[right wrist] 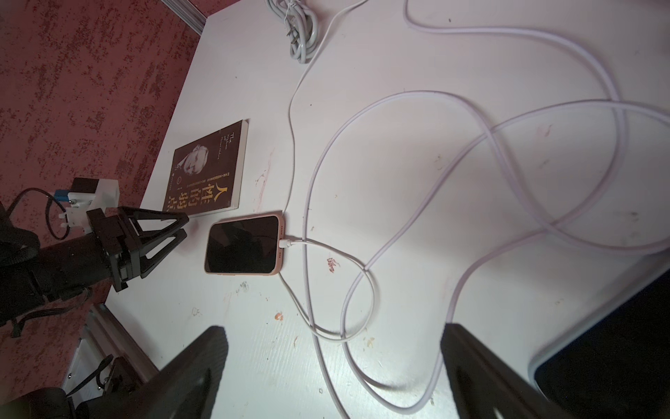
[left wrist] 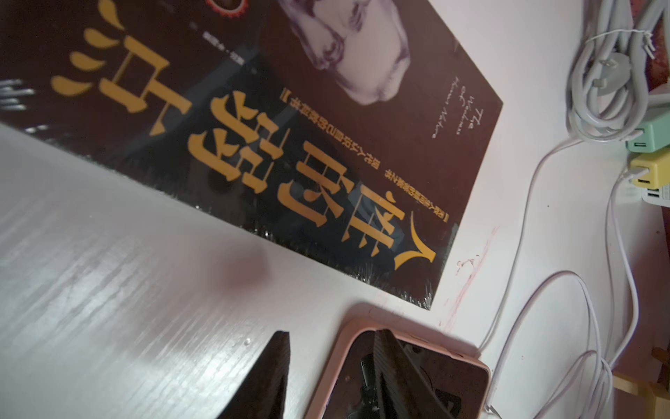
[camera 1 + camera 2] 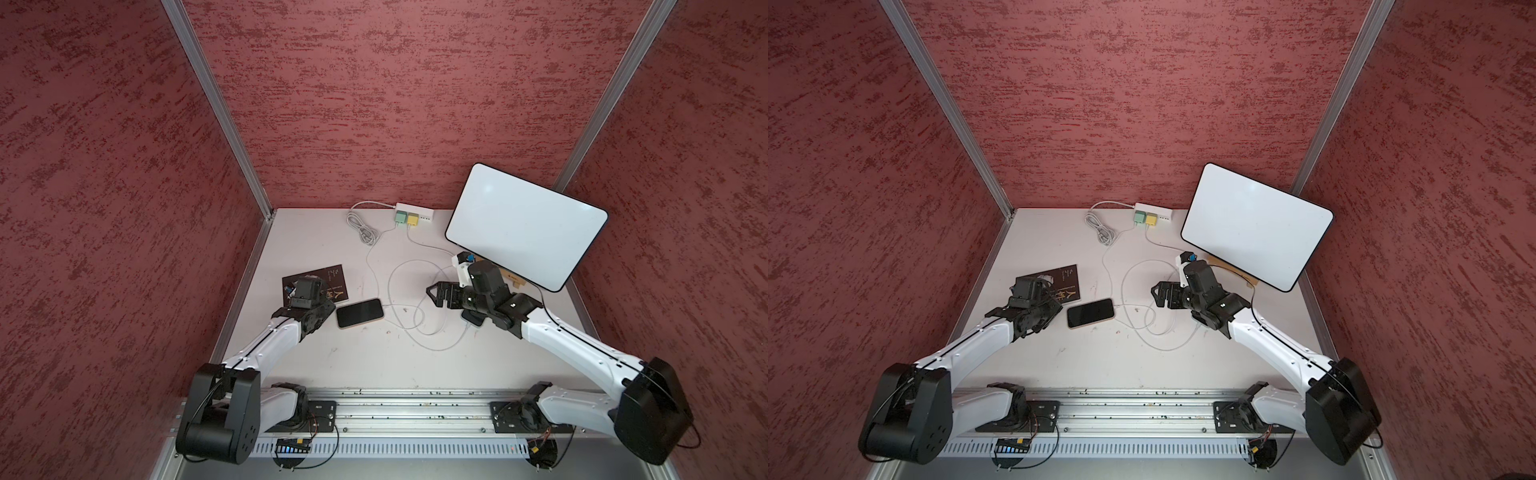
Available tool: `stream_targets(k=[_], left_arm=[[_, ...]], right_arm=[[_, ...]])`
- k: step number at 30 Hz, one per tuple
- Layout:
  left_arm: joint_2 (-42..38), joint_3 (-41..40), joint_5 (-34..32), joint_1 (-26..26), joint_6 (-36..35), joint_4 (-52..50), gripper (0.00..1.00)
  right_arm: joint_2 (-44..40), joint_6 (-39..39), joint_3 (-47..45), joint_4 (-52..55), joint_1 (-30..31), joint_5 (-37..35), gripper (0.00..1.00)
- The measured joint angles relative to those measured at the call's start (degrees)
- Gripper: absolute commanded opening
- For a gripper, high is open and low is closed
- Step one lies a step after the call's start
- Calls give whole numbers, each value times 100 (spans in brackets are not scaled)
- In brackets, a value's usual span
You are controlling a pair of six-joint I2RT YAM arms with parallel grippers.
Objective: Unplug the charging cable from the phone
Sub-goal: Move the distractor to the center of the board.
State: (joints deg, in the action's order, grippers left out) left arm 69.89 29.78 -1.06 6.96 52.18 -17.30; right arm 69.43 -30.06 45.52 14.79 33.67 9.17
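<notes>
Two grippers: both mine, the left low over the white table (image 3: 374,357), the right well above it.
left gripper (image 3: 330,306): at the 9 o'clock end of the phone (image 3: 359,313), just beside it. My wrist overlaps the book (image 3: 328,276) in both top views.
left fingers (image 2: 268,377): drawn part-way together with a gap between them. In the left wrist view one is over bare table and the other over the phone's corner. I cannot tell whether they press on anything.
right gripper (image 3: 434,292): at 3 o'clock from the phone, apart from it, pointing toward 9 o'clock.
right fingers (image 1: 203,362): spread wide and holding nothing, with table and cable loops below.
phone: lies flat with its dark screen up, in a pink case, a little toward 9 o'clock of the table's middle. Its long axis runs 9 to 3.
charging cable (image 1: 326,247): white, with its plug seated in the phone's 3 o'clock end. From there it falls into loose loops that cross another white cable toward 3 and 4 o'clock.
book: dark cover with gold characters, flat at 10 o'clock of the phone, just beside it.
power strip (image 3: 419,209): white, at the table's 12 o'clock edge. It carries a green charger (image 3: 401,216) and a yellow charger (image 3: 412,218).
cord bundle (image 3: 361,226): grey and coiled, at 9 o'clock of the strip.
white panel (image 3: 523,224): tilted and propped up at the table's 2 o'clock corner.
</notes>
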Motion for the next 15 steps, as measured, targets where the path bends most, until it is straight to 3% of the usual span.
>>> stream_targets(k=[15], left_arm=[[1438, 800, 122, -400, -101, 308, 48]], right_arm=[[0, -13, -2, 7, 0, -111, 98]])
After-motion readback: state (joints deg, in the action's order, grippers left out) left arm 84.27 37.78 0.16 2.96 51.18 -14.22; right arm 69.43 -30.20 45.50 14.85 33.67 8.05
